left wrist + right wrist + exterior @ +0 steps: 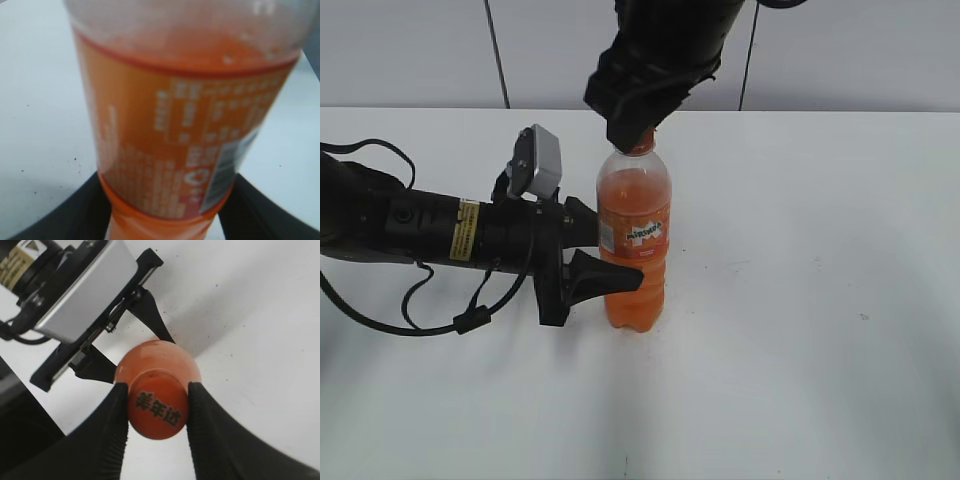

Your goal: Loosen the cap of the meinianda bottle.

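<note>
- The left jaws (605, 255) reach in from the left of the exterior view, one black finger on each side of the meinianda bottle (634, 235) at its lower body; the left wrist view shows both fingers pressed against the bottle below the label, so they grip it.
- The right jaws (157, 410) come down from the upper centre of the exterior view; in the right wrist view their two ribbed black fingers (112, 420) lie against opposite sides of the cap (157, 409), clamping it.
- The bottle stands upright a little left of centre on the surface (800, 330), the cap on its neck.
- The surface is a plain white, matte top with tiny dark specks and soft shadows under the arm and bottle.
- Behind it, along the top of the exterior view, runs a pale wall (420, 50) split by dark vertical seams.
- The bottle is clear, rounded plastic, filled with orange drink nearly to the shoulder, with an orange label and a white barcode patch.
- The cap is small, round, glossy orange, with dark printed characters on top.
- A grey boxy camera (537, 163) sits on the left wrist, and black cables (430, 310) loop beneath that arm.
</note>
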Controlling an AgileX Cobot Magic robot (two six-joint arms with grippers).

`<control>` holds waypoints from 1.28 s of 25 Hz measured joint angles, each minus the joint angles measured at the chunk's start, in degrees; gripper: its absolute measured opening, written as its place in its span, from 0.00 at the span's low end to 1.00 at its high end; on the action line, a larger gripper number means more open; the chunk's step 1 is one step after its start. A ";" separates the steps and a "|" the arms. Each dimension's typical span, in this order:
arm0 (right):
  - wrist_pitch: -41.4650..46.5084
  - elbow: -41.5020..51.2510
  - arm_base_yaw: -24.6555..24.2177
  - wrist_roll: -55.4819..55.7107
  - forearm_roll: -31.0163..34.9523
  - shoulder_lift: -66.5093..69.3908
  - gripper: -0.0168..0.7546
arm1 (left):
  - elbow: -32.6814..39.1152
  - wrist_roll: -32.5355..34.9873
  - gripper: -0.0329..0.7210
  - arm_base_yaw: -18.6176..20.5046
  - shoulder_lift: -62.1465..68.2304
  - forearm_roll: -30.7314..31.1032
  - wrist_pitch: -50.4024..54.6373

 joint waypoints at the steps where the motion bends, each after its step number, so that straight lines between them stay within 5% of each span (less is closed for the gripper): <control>1: 0.07 0.00 0.00 -5.30 0.06 0.00 0.37 | 0.00 0.06 0.57 0.00 0.00 0.00 -0.05; 9: 0.16 -0.32 0.00 -53.97 0.23 0.00 0.37 | 0.00 0.18 0.56 0.00 0.00 0.17 -0.11; 12: -0.68 -0.32 0.00 -60.65 0.18 0.00 0.37 | 0.00 0.06 0.56 0.00 0.00 -0.02 0.01; 19: -1.46 -0.32 0.00 -60.97 0.03 0.00 0.38 | 0.00 -0.06 0.56 0.00 0.00 -0.28 0.12; 26: -3.19 -0.27 0.00 -53.35 2.17 -1.32 0.72 | 0.00 -0.06 0.56 0.00 0.00 -0.18 0.06; 32: 0.44 -0.27 0.00 -41.29 3.31 -5.26 0.76 | 0.00 -0.06 0.56 0.00 0.00 -0.12 0.06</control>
